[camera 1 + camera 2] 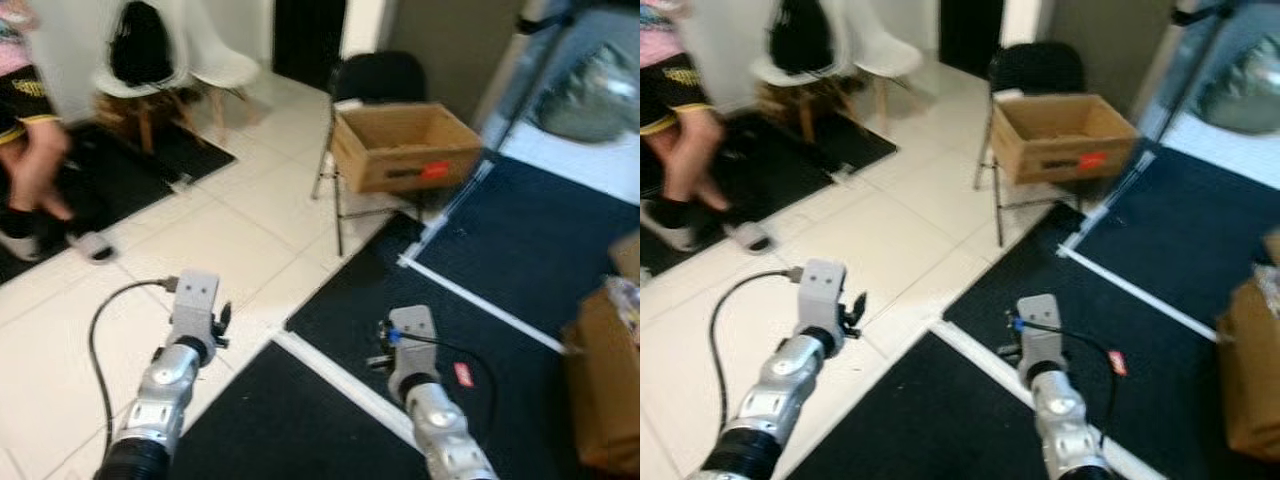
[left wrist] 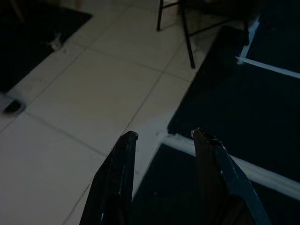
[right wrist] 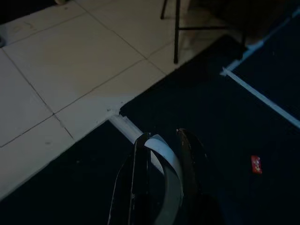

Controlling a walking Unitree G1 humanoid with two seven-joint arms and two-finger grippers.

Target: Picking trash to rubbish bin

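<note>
While the right tool (image 3: 161, 140) pinches a pale, curved strip of trash (image 3: 164, 164) between narrow fingers, the strip stands along the fingers, its long axis in line with them and its bend at about the tips. It hangs over the dark mat (image 1: 330, 420), just beyond a white tape line (image 3: 124, 124).

A small red wrapper (image 3: 256, 164) lies flat on the mat near that arm, its long axis roughly up the right wrist picture; it looks like more trash, not yet picked up.

The likely bin is the open cardboard box (image 1: 405, 145) on a black chair (image 1: 375, 80), well apart and ahead. To do the step well, I judge the robot should keep the pinch firm, walk to the box, and let go only with the tips over its opening.

The left tool (image 2: 161, 136) is wide and empty, over the tile floor (image 1: 230, 240) beside the mat edge. A person's legs (image 1: 30, 170) show at far left.
</note>
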